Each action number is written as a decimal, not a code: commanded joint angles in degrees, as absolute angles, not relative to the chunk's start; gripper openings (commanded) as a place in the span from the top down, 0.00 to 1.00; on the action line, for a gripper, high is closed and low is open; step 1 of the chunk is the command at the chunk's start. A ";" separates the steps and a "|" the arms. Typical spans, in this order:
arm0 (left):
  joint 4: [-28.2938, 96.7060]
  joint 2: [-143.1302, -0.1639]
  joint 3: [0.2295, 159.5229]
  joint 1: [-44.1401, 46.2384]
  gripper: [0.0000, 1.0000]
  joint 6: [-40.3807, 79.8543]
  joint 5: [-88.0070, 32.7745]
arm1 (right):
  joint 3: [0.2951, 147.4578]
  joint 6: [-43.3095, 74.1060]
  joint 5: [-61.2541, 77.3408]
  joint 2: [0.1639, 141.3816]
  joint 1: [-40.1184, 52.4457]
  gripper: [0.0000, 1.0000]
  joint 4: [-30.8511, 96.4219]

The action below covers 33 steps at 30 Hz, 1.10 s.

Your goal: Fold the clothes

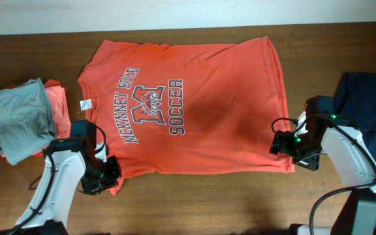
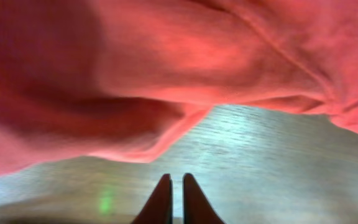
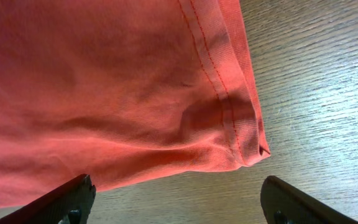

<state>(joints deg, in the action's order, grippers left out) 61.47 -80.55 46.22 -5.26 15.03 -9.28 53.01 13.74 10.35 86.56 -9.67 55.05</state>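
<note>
Overhead view: we see an orange T-shirt point(image 1: 194, 104) spread flat, print upward, across the middle of a brown wooden table point(image 1: 240, 209), with its collar toward the left and its hem toward the right. A folded grey shirt point(image 1: 18, 117) lies on another orange garment point(image 1: 57, 104) at the left edge of the table, and a dark navy garment point(image 1: 371, 104) lies at the right edge. The left gripper point(image 1: 106, 176) sits at the near sleeve of the T-shirt, and the right gripper point(image 1: 281, 143) sits at the near corner of the hem.

Left wrist view: we find the two fingers of the left gripper point(image 2: 174, 180) drawn together with only a thin slit between them. They hold nothing, and bare table lies just ahead of them. The sleeve cloth hangs in folds above and beyond the tips.

Right wrist view: we find the fingers of the right gripper point(image 3: 178, 186) spread wide apart, one at each lower corner of the picture. The stitched hem corner lies on the table between and ahead of them, ungripped.
</note>
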 commanded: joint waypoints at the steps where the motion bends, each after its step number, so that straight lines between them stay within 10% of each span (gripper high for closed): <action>1: 62.13 -78.72 46.24 -5.26 0.87 18.59 -3.25 | 52.66 14.24 9.61 86.30 -9.87 0.09 54.96; 4: 62.19 -78.74 46.19 -5.23 0.86 21.91 1.83 | 52.64 14.24 9.61 86.30 -9.87 0.09 54.89; 10: 60.01 -78.78 45.76 -5.23 0.47 23.99 5.87 | 52.64 14.22 9.63 86.30 -9.87 0.09 55.00; 26: 51.62 -78.83 40.97 -5.23 0.34 23.97 7.60 | 52.66 13.98 9.65 86.30 -9.87 0.09 54.98; 28: 50.65 -78.83 40.97 -5.23 0.39 23.94 7.55 | 52.66 13.98 9.65 86.30 -9.87 0.09 54.98; 31: 49.67 -78.83 40.97 -5.23 0.95 23.64 7.53 | 52.66 13.98 9.65 86.30 -9.87 0.09 54.98; 33: 49.52 -78.83 40.97 -5.23 1.00 23.53 7.51 | 52.66 13.98 9.65 86.30 -9.87 0.09 55.00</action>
<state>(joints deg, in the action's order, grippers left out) 49.84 -79.70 41.30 -5.26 23.62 6.50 53.01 13.72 10.35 86.56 -9.67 55.00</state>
